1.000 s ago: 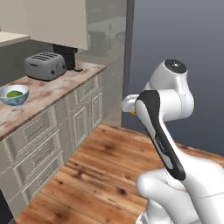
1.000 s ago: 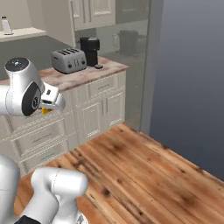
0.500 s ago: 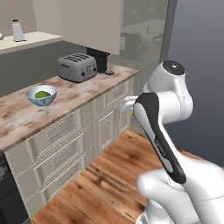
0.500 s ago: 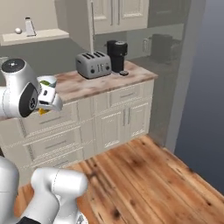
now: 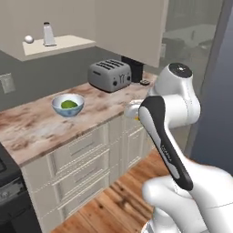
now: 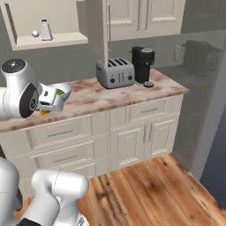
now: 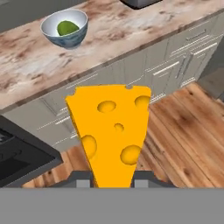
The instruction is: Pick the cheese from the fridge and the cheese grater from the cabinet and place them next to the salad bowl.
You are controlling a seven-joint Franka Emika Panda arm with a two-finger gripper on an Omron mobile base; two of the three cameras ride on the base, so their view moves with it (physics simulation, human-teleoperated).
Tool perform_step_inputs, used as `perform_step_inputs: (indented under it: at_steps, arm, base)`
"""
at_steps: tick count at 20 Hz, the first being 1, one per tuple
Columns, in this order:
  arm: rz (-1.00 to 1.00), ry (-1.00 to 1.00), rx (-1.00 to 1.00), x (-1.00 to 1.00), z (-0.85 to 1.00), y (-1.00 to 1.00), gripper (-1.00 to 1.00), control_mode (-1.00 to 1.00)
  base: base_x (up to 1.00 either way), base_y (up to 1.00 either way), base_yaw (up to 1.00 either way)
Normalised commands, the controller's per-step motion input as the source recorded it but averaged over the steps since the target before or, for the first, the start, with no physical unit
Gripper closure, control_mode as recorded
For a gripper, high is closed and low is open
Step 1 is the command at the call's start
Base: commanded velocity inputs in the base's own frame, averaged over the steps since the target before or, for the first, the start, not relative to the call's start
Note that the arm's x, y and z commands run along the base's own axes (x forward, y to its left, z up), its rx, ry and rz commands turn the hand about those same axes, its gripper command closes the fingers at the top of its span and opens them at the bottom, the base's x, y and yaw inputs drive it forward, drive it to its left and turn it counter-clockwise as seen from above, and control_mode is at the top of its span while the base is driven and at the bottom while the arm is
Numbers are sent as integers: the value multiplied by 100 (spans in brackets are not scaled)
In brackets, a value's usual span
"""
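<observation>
One cheese (image 7: 112, 131) clamped in pincer (image 7: 113, 178); one salad bowl (image 7: 64, 29), one cheese grater (image 5: 48, 34).

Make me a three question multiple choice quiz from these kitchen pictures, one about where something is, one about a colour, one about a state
1. Where is the cheese grater?
A. on the cabinet shelf
B. on the floor
C. inside the salad bowl

2. What colour is the lump in the salad bowl?
A. red
B. green
C. black

3. What is the gripper doing?
A. hanging open
B. gripping the toaster
C. closed on the cheese

Answers:
1 A, it stands beside a small white ball.
2 B, leafy green shows inside.
3 C, the wedge rises between the fingers.
</observation>
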Motion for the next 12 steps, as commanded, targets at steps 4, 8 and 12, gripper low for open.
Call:
perform_step_inputs:
  at_steps: [4, 8, 12]
  arm:
    - [0, 0, 0, 0, 0, 0, 100, 100]
    - [0, 0, 0, 0, 0, 0, 100, 100]
    - [0, 0, 0, 0, 0, 0, 100, 100]
  base:
    - [62, -9, 47]
    - [56, -16, 49]
    - [46, -21, 48]
